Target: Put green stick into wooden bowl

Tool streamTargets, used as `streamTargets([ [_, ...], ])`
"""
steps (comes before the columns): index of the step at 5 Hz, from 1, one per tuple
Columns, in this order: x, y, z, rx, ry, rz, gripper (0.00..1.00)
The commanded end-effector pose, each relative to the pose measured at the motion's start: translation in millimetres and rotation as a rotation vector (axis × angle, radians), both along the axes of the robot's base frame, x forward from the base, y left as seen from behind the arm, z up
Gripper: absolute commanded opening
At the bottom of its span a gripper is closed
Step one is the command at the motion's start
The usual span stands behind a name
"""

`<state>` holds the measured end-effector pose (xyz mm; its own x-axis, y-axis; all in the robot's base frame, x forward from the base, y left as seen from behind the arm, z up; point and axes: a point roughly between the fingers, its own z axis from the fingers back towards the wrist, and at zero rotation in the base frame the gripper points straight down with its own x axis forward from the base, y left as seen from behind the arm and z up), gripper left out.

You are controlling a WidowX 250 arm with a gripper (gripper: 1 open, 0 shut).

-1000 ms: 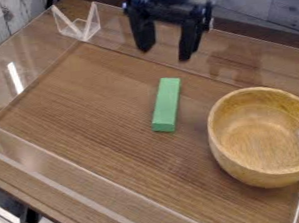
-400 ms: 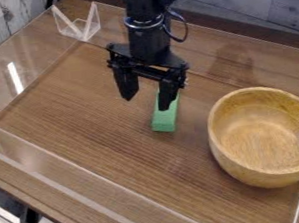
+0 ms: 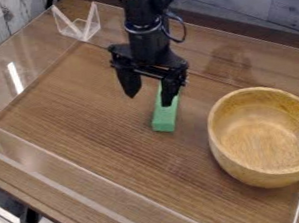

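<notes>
Hand (image 3: pixel 151 91): we see it pointing straight down over the far end of the green stick (image 3: pixel 165 116), its two dark fingers spread wide and nothing between them yet. We cannot tell whether the fingertips touch the counter (image 3: pixel 86 120).

Green stick: lies flat on the wood-grain counter, its far end hidden behind the fingers, its near end bare; well apart from the wooden bowl (image 3: pixel 264 137), to the bowl's left in the view.

Wooden bowl: upright at the right of the counter, hollow empty.

Step in hand: we judge this to be the approach to the grasp; the stick is not yet gripped and not yet lifted.

Next move, as we judge it: settle the fingers either side of the stick's narrow width, clench, lift clear of the counter, carry right over the bowl's rim, release.

Caution: the grip sits toward one end, so the stick may tilt when lifted.
</notes>
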<state>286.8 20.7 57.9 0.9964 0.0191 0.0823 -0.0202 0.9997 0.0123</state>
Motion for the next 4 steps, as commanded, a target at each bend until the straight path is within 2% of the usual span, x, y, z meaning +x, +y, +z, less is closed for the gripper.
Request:
streamTargets([
  [1, 6.9, 0.2, 4.9, 0.013, -0.059, 0.029, 1.00],
  [4, 11.5, 1.6, 1.4, 0.010, -0.096, 0.060, 1.00],
])
